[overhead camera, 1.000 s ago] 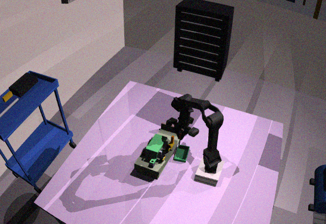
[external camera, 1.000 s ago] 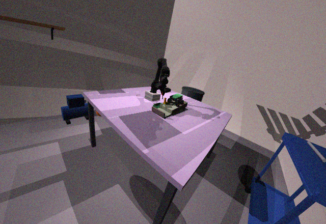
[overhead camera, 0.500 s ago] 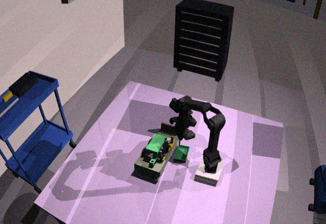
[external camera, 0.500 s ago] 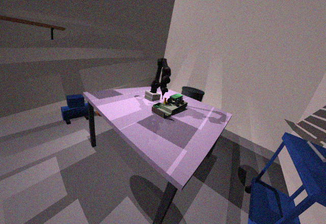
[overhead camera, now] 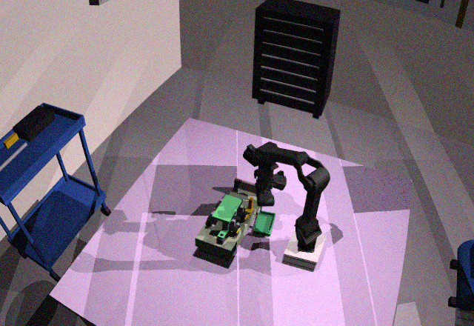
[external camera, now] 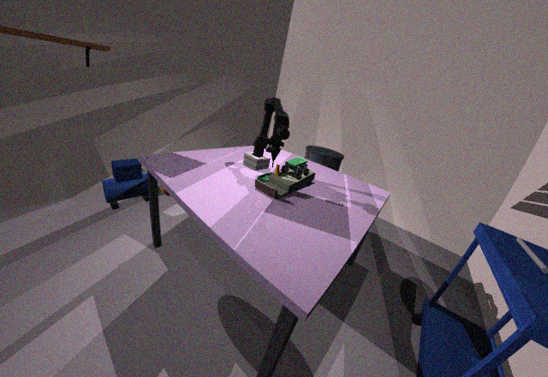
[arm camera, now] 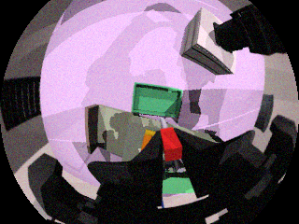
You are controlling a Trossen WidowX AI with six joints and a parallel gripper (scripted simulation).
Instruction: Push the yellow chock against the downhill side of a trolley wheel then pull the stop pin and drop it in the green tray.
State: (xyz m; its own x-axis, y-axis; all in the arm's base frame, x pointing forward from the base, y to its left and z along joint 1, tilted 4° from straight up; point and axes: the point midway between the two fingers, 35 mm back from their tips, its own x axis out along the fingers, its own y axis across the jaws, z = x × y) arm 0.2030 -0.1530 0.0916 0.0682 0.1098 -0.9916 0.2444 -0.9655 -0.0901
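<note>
My gripper point(external camera: 272, 163) point(arm camera: 166, 133) is shut on the red-headed stop pin point(arm camera: 171, 144), whose pale shaft points toward the green tray in the wrist view. The pin is raised off the ramp point(overhead camera: 212, 237) point(external camera: 288, 186) point(arm camera: 122, 138). The green-topped trolley point(overhead camera: 227, 207) point(external camera: 295, 161) point(arm camera: 177, 186) stands on the ramp. The chock's orange handle point(overhead camera: 250, 204) point(external camera: 277, 169) point(arm camera: 148, 139) stands upright by the trolley's downhill end; wheel contact is too small to tell. The empty green tray point(overhead camera: 264, 221) point(arm camera: 156, 100) lies beside the ramp, with the gripper above and near it.
The ramp's low end has a dark end board point(overhead camera: 244, 185) point(arm camera: 92, 129). A small green-topped block point(overhead camera: 221, 235) stands at the uphill end. The arm's pale base block point(overhead camera: 304, 251) point(external camera: 256, 160) point(arm camera: 206, 44) is on the far side of the tray from the ramp.
</note>
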